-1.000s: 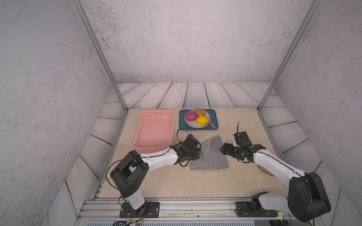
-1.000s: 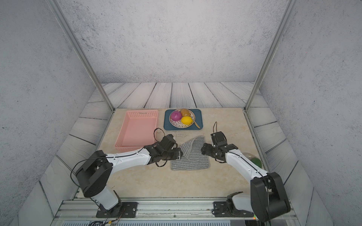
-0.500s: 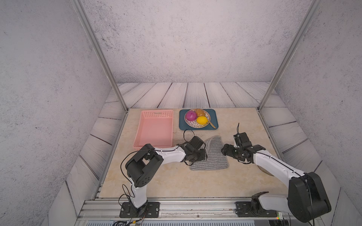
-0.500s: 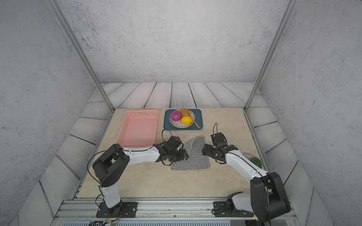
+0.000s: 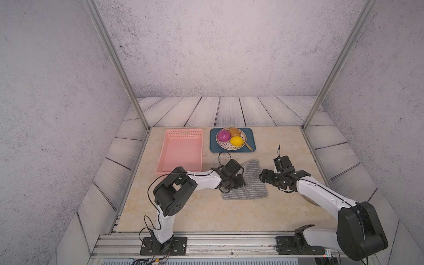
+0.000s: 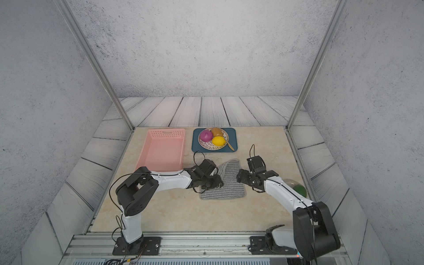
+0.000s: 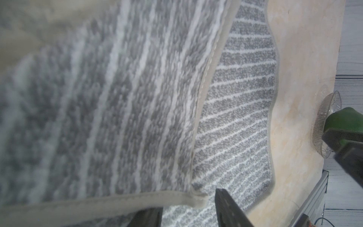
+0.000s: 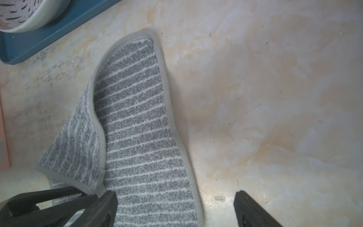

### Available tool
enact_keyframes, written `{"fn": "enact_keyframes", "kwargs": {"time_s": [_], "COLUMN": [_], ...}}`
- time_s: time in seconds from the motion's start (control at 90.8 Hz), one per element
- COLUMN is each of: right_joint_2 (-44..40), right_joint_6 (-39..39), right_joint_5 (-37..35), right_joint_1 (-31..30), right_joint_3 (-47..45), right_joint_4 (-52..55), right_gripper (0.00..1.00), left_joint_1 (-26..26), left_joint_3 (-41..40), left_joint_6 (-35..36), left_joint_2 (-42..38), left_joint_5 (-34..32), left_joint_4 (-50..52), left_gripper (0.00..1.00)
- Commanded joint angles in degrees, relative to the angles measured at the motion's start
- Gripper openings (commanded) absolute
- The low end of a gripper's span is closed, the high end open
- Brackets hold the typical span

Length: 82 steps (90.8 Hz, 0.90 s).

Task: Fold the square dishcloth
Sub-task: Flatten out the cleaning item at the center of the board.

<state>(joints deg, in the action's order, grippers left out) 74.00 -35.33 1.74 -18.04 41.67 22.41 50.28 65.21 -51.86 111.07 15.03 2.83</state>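
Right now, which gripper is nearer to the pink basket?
Left. The left gripper is at the dishcloth, close to the pink basket; the right gripper is beyond the dishcloth, on its other side.

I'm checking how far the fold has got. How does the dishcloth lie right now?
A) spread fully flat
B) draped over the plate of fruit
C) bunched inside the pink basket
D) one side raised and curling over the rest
D: the right wrist view shows the dishcloth with the side by the left gripper standing up and curling over the flat rest.
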Motion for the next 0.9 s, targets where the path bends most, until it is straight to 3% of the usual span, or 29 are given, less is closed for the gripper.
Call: {"fn": "enact_keyframes", "kwargs": {"time_s": [0.0,0.308,0.65,0.892], "right_joint_2": [-0.87,-1.57,3.61,11.85], "right_joint_6": [-0.18,0.4,-0.4,2.23], "right_joint_5": [-0.64,-2.16,-6.55,-6.04], "right_joint_1": [0.07,0.09,0.11,0.44], "right_joint_3": [-0.71,0.24,8.42,18.5], "right_joint_4": [0.0,1.12,6.51,10.21], "right_gripper": [0.91,0.91,0.86,0.69], "left_joint_1": [0.17,-1.06,-5.13,-9.02], "left_joint_3": [1.26,1.55,-1.66,-2.62], "left_joint_6": [-0.32,0.77,2.07,4.32], "left_joint_2": [1.56,-0.97,-8.73,-9.93], "left_joint_5": [0.58,-1.29,2.79,7.23], "left_joint_4": [-0.43,1.26,1.83,2.63], "left_gripper": [0.42,0.0,0.0,0.0]}}
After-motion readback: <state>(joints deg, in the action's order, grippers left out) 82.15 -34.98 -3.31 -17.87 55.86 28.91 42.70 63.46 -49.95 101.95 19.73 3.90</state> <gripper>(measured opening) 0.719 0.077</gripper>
